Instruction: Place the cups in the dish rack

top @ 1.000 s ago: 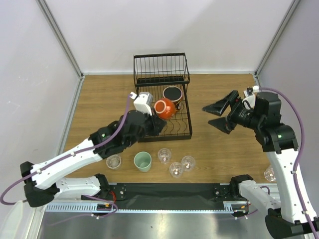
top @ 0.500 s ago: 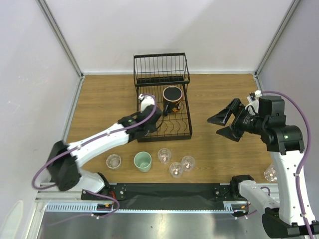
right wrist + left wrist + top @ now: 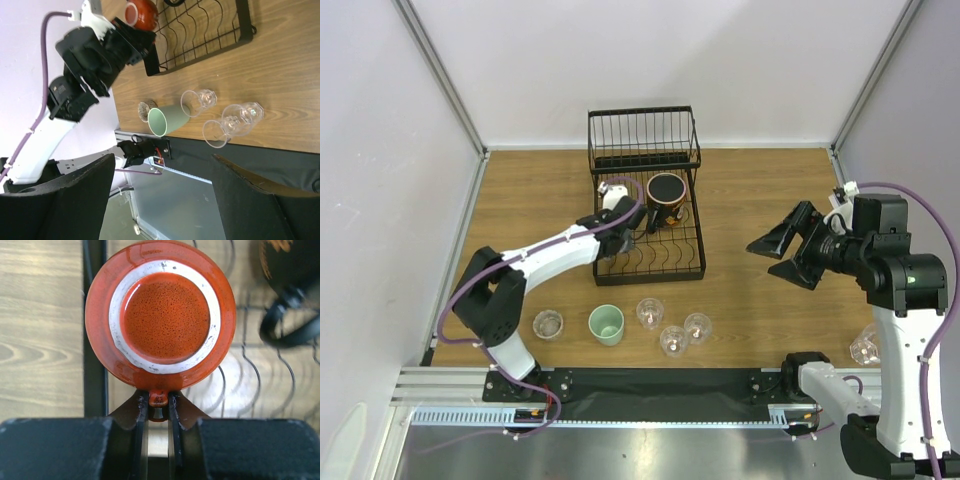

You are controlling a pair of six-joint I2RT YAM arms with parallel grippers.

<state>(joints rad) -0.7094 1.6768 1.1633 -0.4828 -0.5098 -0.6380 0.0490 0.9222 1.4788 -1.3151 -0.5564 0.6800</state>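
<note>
Orange-red glazed ceramic mug (image 3: 160,315) hangs by its small handle, pinched between the left jaws, which are closed narrowly on that thin loop. Its unglazed foot ring faces the wrist camera, so it appears to be held upside down, presumably so that it will drain once set down. It sits just inside the left rail of the black wire dish rack (image 3: 95,385), almost entirely above the slotted tray. It likely needs to go a little further down before release. A larger black mug (image 3: 667,190) already lies in the rack's far right part, leaving the near slots free. The right jaws stand wide and hold nothing, hovering over bare wood well to the right of the rack, out of the left arm's way. A mint-green handleless cup (image 3: 606,324) and several clear glass tumblers (image 3: 672,341) wait on the tabletop near the front edge.
</note>
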